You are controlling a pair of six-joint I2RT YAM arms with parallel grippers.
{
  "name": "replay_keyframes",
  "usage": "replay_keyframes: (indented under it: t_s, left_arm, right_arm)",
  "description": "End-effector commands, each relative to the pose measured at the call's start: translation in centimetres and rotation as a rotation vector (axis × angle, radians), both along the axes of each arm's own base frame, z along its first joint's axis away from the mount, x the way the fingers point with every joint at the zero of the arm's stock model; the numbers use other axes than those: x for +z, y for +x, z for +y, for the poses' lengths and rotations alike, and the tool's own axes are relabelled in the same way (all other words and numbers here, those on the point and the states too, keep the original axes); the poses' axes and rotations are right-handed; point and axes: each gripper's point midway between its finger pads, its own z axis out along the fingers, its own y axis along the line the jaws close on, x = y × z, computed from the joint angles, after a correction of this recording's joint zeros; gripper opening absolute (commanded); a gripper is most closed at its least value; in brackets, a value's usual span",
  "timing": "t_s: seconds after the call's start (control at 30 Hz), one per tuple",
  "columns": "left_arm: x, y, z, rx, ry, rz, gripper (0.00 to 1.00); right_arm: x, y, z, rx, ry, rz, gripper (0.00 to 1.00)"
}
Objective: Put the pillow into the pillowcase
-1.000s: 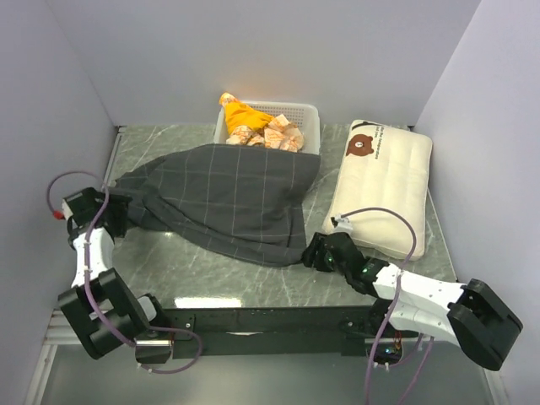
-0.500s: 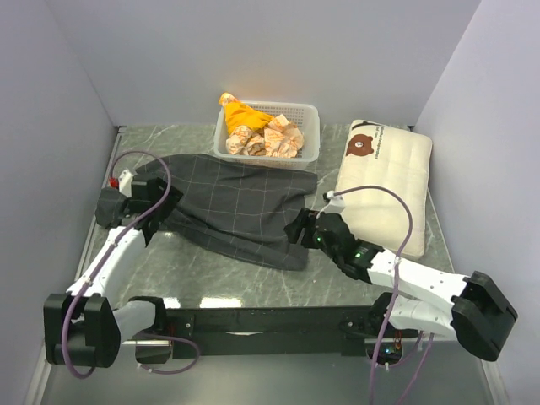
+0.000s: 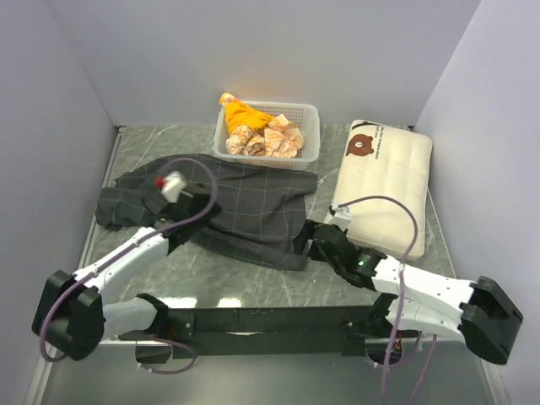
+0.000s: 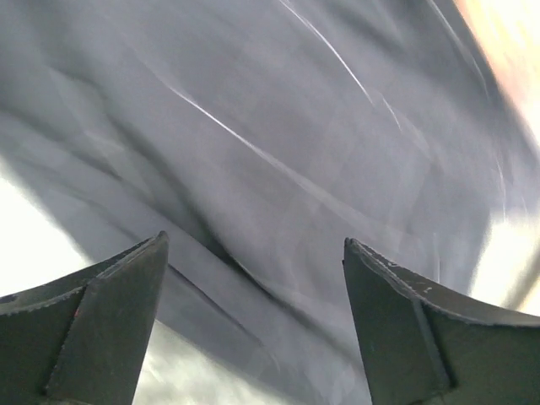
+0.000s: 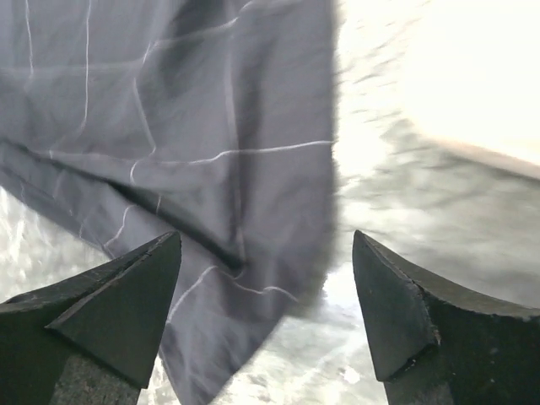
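The dark grey checked pillowcase [image 3: 240,207] lies crumpled flat on the table, left of centre. The cream pillow [image 3: 388,190] with its bear face lies at the right, apart from the case. My left gripper [image 3: 192,221] hovers over the case's left half, open, with only grey cloth [image 4: 278,143] below its fingers [image 4: 110,321]. My right gripper [image 3: 308,242] is at the case's near right corner, also open; that corner [image 5: 194,126] shows between its fingers [image 5: 110,312] without being pinched. A pale blur at the upper right of the right wrist view is the pillow [image 5: 472,76].
A white basket [image 3: 308,114] with orange and patterned cloths stands at the back, just beyond the pillowcase. Grey walls close in the table on the left, back and right. Marbled tabletop [image 3: 245,274] shows between the case and the arm bases.
Both grippers have opened wider. The pillowcase, stretched between them a second ago, has sagged flat onto the table. My left arm swung right over the cloth.
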Motion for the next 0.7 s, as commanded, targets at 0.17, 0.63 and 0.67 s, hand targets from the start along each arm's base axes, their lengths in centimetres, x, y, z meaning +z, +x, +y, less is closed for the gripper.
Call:
replay_keyframes:
  t_s: [0.17, 0.63, 0.67]
  left_arm:
    - [4.6, -4.8, -16.4, -0.712, 0.14, -0.159, 0.93]
    - [-0.8, -17.0, -28.9, -1.309, 0.437, -0.057, 0.97]
    - [-1.9, -16.5, -28.3, -1.287, 0.486, -0.034, 0.97]
  right_arm:
    - [5.3, 1.6, -8.1, -0.211, 0.097, -0.108, 0.91]
    - [9.1, 1.4, -9.8, -0.223, 0.107, -0.172, 0.93]
    - [9.0, 1.3, -9.7, -0.22, 0.11, -0.169, 0.94]
